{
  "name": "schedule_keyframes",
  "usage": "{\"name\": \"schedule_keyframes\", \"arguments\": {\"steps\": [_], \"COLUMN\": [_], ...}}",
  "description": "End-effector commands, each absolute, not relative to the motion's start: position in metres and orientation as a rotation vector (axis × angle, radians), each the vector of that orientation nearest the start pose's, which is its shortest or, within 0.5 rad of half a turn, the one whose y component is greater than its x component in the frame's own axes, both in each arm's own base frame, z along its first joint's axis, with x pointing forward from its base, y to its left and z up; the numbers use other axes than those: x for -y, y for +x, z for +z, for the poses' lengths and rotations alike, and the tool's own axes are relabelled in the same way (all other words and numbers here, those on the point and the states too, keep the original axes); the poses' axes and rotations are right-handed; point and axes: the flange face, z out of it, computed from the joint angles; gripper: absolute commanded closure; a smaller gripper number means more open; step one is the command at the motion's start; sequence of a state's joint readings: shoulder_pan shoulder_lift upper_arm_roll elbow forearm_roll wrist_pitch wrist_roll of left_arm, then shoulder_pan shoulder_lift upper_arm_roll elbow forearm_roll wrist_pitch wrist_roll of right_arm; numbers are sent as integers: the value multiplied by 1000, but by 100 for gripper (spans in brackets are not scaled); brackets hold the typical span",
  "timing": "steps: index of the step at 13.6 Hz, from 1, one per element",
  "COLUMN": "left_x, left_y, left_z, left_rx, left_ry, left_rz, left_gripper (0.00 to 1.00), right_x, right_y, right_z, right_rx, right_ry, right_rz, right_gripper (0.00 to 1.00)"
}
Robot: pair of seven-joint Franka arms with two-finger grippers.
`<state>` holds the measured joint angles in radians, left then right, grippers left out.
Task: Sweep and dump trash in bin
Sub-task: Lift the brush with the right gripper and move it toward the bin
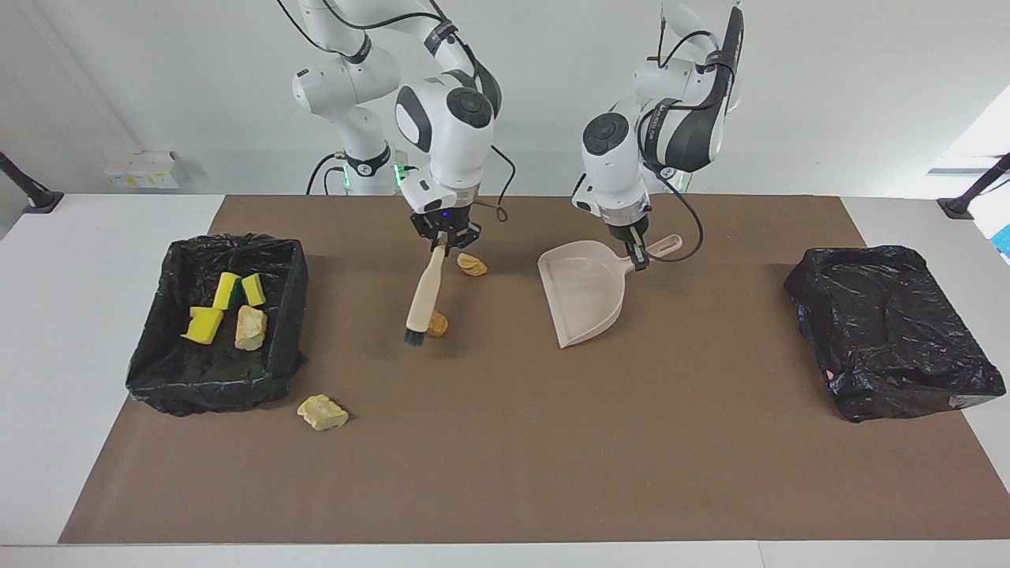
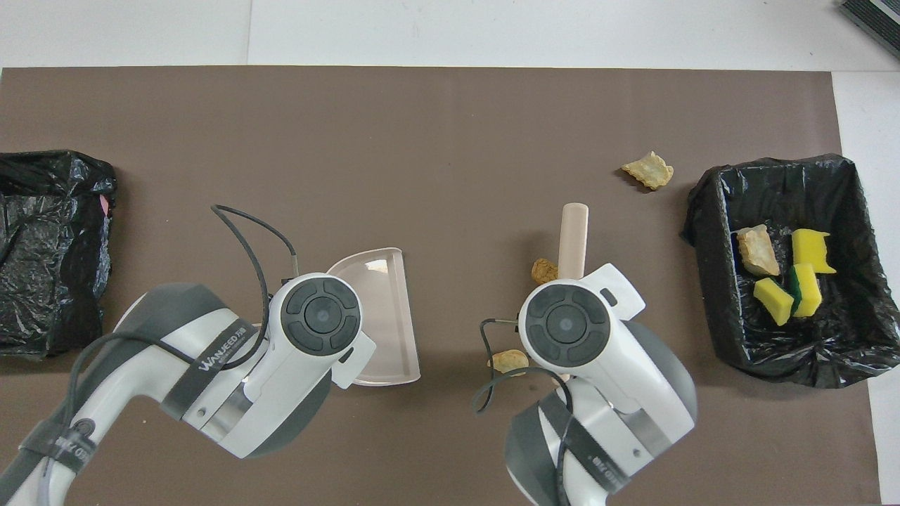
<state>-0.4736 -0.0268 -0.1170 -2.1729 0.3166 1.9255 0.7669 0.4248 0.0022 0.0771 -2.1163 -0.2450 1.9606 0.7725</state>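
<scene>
Brown mat [image 1: 505, 457]: three scraps [image 1: 322, 412] out, four in bin [image 1: 293, 260]

Glossy white rounded arm shells with dark grey joint bands and black round end caps ringed with buttons. Thin black cables looped along the links. "WANJEED" lettering on a grey strap of the left arm [image 2: 211, 358]. Green and blue indicator lights near the right arm [image 1: 442, 126].
</scene>
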Motion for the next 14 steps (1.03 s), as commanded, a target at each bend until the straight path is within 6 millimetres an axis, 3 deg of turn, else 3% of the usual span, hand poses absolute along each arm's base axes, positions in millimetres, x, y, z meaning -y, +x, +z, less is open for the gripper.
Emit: {"name": "schedule_keyframes", "arguments": {"steps": [1, 3, 6, 9, 11, 14], "left_x": [257, 265, 263, 263, 261, 262], "left_y": [409, 391, 379, 360, 352, 348], "left_z": [379, 365, 363, 359, 358, 358], "left_rx": [-1907, -1792, -1761, -1733, -1711, -1708], "left_ry": [-2101, -2184, -2199, -2202, -2212, -2224], "left_rz": [342, 340, 345, 354, 355, 380], "left_gripper": [100, 100, 100, 100, 100, 100], "right_x": [-192, -146, -104, -82, -78, -72], "right_y": [497, 516, 549, 592, 615, 630], "right_z": [396, 390, 394, 381, 367, 355], "right_rx": [-79, 47, 199, 300, 366, 357], "right_ry": [-3481, -3539, -3605, -3724, -3770, -3771], "right_rz": [4, 33, 31, -4, -28, -18], "right_gripper": [100, 100, 100, 100, 100, 100]}}
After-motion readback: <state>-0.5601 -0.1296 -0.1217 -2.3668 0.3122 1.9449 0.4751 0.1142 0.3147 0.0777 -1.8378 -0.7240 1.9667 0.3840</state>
